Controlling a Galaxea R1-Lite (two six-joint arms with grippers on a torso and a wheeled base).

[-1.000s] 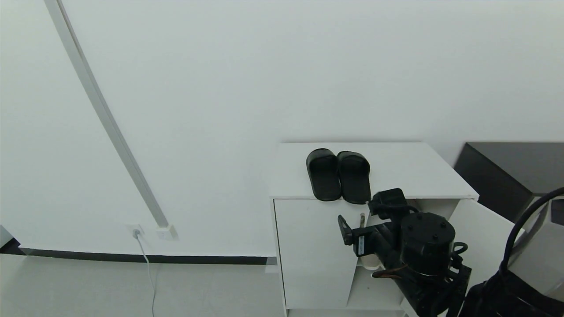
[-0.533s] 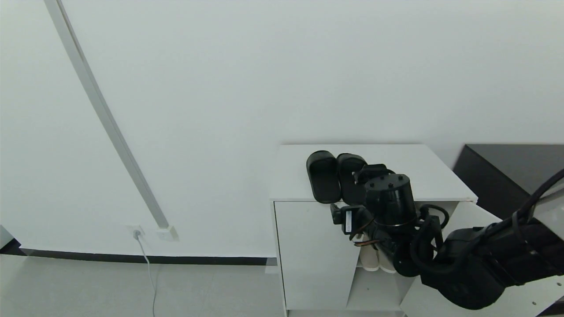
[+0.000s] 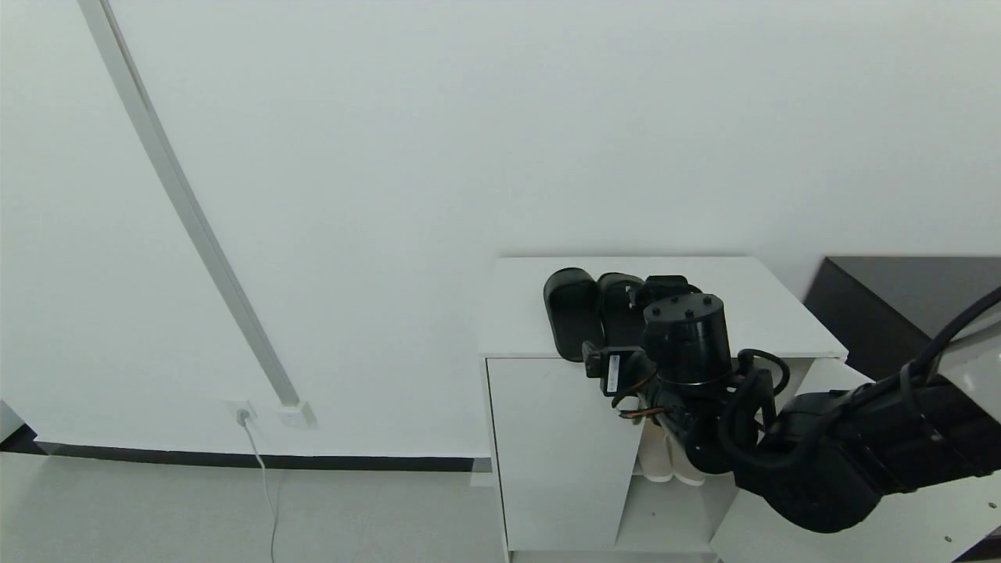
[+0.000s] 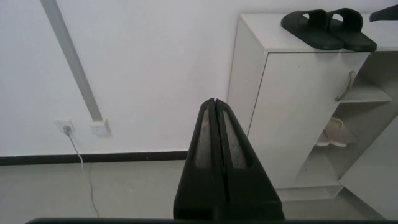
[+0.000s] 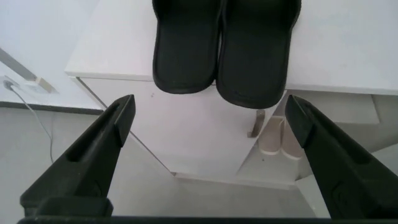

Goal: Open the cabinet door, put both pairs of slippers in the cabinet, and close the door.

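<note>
At the far left of the head view a grey conduit strip (image 3: 188,211) slants down the white wall to a socket (image 3: 241,410), and a thin cable (image 3: 266,485) drops from it to the floor. Right of centre stands the white cabinet (image 3: 547,438), its left door shut and carrying a slim metal handle (image 4: 346,86). The right door (image 3: 782,539) is swung open toward the lower right corner. On the cabinet's top, at its front edge, the black slippers (image 3: 575,313) lie side by side and touching, heels slightly over the lip. Inside the open half, on a low shelf, the white slippers (image 3: 665,461) sit together. The right arm rises from the lower right, its wrist in front of the cabinet's upper edge and partly covering the right-hand black slipper. The right claw (image 5: 209,102) is spread wide, one finger on each side of the black pair's heels, holding nothing. The left claw (image 4: 214,109) is pressed closed, empty, well apart from the cabinet and level with its shut door. A dark piece of furniture (image 3: 899,305) stands at the right edge.
</note>
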